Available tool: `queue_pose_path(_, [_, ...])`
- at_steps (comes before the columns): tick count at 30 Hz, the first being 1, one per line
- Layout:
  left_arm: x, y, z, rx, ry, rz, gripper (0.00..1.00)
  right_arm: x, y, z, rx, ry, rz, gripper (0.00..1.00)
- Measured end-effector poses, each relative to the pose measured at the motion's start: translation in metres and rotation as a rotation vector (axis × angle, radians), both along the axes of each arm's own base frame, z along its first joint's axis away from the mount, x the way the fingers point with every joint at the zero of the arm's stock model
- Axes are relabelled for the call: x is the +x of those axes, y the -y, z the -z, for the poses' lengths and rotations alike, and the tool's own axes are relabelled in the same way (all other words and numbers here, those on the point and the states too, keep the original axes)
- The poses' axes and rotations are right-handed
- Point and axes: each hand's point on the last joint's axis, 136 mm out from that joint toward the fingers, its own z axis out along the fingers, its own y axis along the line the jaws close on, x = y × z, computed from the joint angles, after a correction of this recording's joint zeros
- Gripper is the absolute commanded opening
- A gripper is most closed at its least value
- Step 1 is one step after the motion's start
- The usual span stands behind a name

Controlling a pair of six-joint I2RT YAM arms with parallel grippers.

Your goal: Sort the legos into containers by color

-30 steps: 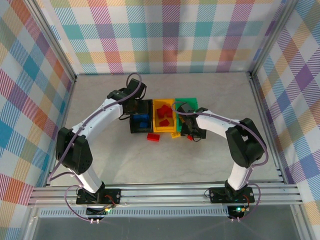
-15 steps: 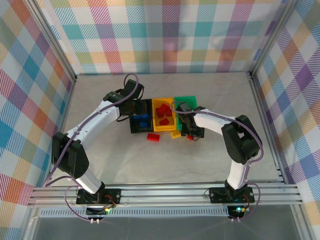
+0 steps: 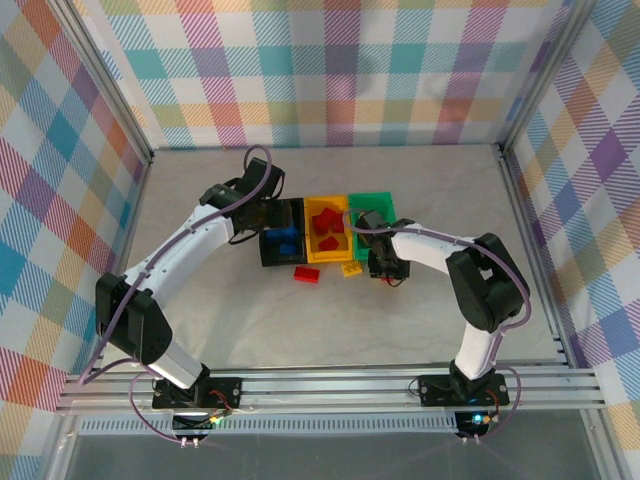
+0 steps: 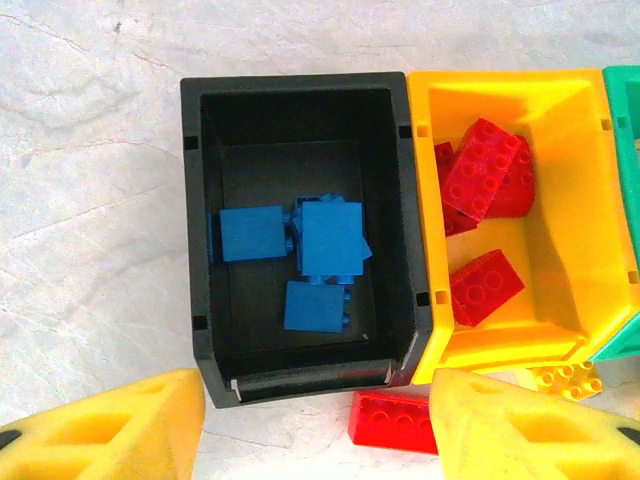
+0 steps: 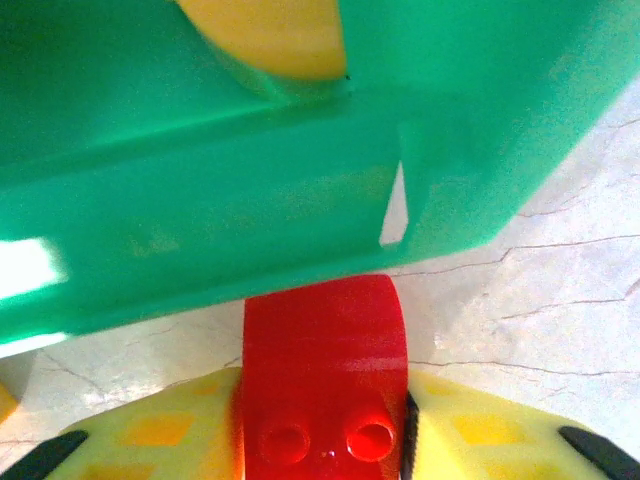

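Held red brick: clamped between the yellow pads of the right gripper, studs toward the lens, bottom centre of the right wrist view. Its far end sits against or just short of the outer wall of the green bin; cannot tell which. Pale marbled table at right.

Top view: three bins in a row at frame centre, side walls touching. Black bin on the left, yellow bin in the middle, green on the right. The right gripper is low at the green bin's lower end.

Left wrist view: black bin holds several blue bricks, bunched mid-floor. Yellow bin holds several red bricks, piled at its upper left and one lower down. Loose red brick on the table just below the seam between the black and yellow bins. Loose yellow brick just beside the yellow bin's lower right corner.

Left gripper: jaws spread wide, nothing between them, over the black bin's lower edge; foam pads fill both bottom corners.
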Motion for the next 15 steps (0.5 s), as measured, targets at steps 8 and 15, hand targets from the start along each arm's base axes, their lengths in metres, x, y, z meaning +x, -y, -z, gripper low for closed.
queue_pose_path(8, [-0.007,0.000,0.002,0.009,-0.011,0.002,0.61,-0.018,0.008,-0.012,0.023,0.001,-0.033,0.30])
queue_pose_path(15, [-0.018,0.003,0.012,0.021,-0.036,0.007,0.60,-0.022,0.004,-0.044,0.087,0.067,-0.084,0.29])
